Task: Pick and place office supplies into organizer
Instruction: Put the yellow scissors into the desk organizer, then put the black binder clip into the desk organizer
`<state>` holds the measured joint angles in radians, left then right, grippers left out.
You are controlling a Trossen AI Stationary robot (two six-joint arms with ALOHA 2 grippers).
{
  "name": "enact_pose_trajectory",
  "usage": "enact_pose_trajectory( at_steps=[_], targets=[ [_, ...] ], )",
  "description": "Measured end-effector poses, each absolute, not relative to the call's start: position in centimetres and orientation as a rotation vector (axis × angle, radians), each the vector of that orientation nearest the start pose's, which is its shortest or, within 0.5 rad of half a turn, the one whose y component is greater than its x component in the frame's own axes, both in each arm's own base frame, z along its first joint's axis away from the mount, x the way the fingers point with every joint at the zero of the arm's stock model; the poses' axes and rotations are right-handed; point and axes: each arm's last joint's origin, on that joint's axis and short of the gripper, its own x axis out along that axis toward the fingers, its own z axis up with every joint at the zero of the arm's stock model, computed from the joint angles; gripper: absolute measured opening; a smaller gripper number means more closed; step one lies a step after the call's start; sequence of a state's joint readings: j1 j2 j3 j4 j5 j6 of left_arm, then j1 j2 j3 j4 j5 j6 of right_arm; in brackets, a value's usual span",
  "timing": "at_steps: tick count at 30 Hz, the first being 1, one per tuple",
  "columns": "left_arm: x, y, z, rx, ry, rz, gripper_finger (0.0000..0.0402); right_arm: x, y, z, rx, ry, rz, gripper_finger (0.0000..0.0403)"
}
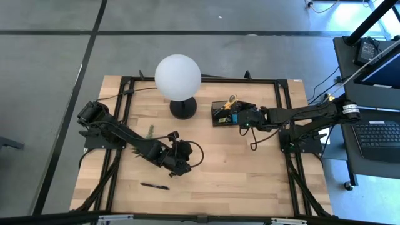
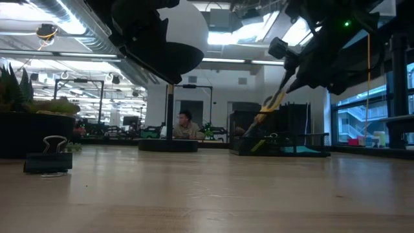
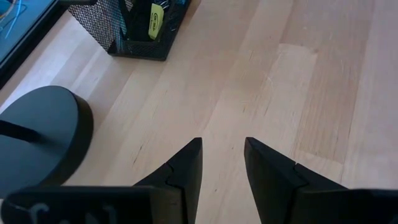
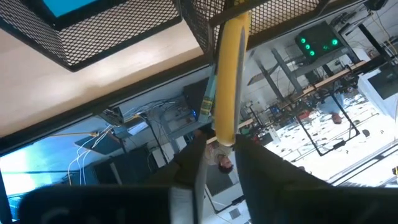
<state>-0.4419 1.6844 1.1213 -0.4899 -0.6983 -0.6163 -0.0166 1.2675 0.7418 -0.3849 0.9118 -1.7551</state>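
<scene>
Grey floor with dark seams around a pale wood tabletop (image 1: pixel 250 175) framed in black.

Far left, low view: dark planter with a green plant (image 2: pixel 26 123); just in front, a black binder clip (image 2: pixel 48 158) standing on the wood. Near front edge, high view: black pen (image 1: pixel 154 185) lying alone, well apart from everything else.

Left of centre: left gripper (image 3: pixel 222 152) hovering over bare wood, fingers parted, nothing between them. Round black lamp base (image 3: pixel 43 134) close by in its wrist view.

Centre, toward the back: white globe lamp (image 1: pixel 178 76) on that black base.

Right of lamp: black mesh organizer (image 1: pixel 220 116), upright on the tabletop, yellow and blue items inside. Right gripper (image 1: pixel 239 117) at its right edge, directly above it. Yellow-handled scissors (image 4: pixel 227 74) leaning up out of the organizer, handle end between the fingers (image 4: pixel 194 165); fingers close on both sides, cannot tell whether clamped or loosened.

Far right: dark side desk with a keyboard (image 1: pixel 378 140) and screen.

Beyond the table, low view: open office, ceiling lights, ducting, a person (image 2: pixel 186 125) seated behind the lamp base.
</scene>
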Motion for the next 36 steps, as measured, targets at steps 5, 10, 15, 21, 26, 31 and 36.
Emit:
enact_pose_trajectory(
  at_steps=[5, 10, 15, 21, 26, 31, 36],
  targets=[
    [31.0, -12.6, 20.8, -0.003, 0.765, 0.483, 0.0114, 23.5, -2.7, 21.8, -1.903, 1.463, 0.099, 0.0121],
    [31.0, -12.6, 20.8, -0.007, 0.769, 0.477, 0.0114, 23.7, -2.7, 22.6, -1.834, 1.444, -0.097, 0.0128],
    [31.0, -12.6, 20.7, -0.007, 0.77, 0.476, 0.0114, 23.5, -1.8, 24.0, -1.693, 1.289, -0.292, 0.0128],
    [31.0, -12.6, 20.7, 0.022, 0.778, 0.464, 0.0114, 23.8, 0.2, 24.8, -1.309, 0.963, -0.456, 0.0129],
    [31.0, -12.6, 20.7, 0.028, 0.789, 0.447, 0.0114, 24.1, 1.8, 24.6, -0.834, 0.718, -0.355, 0.0129],
    [30.9, -12.9, 20.6, -0.021, 0.845, 0.362, 0.0114, 24.5, 3.3, 24.2, -0.531, 0.613, 0.002, 0.0129],
    [30.9, -13.2, 20.4, -0.045, 0.892, 0.282, 0.0114, 25.0, 4.0, 24.1, -0.395, 0.501, 0.184, 0.0129]
  ],
)
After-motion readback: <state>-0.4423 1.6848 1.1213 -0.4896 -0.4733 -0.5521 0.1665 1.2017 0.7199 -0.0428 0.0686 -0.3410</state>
